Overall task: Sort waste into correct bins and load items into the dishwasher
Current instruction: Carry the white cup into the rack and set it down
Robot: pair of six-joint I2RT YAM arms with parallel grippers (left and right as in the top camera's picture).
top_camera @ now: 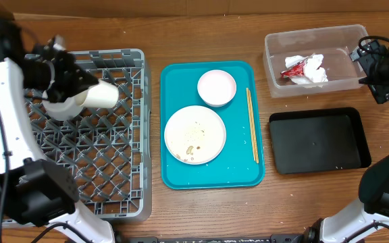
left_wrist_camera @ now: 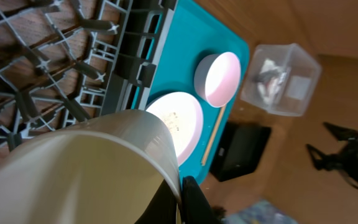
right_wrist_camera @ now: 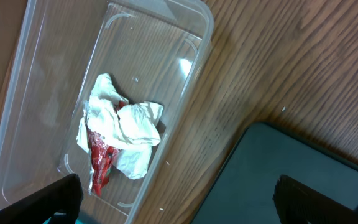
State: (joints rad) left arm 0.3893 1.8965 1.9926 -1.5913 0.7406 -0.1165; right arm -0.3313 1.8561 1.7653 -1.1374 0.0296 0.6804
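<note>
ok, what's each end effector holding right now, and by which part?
Left end effector: the small white cup, pinched at its rim, tipped sideways over the dish rack. Right end effector: open over the clear tub, holding nothing.

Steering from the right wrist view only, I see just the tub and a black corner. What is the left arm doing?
Observer: Its left fingers pinch the rim of a white cup over the grey rack.
Operator: What is left to load?
Observer: A speckled plate, a bowl and chopsticks sit on the teal tray.
Operator: Where is that tray?
Observer: Between the rack and the black tray.
</note>
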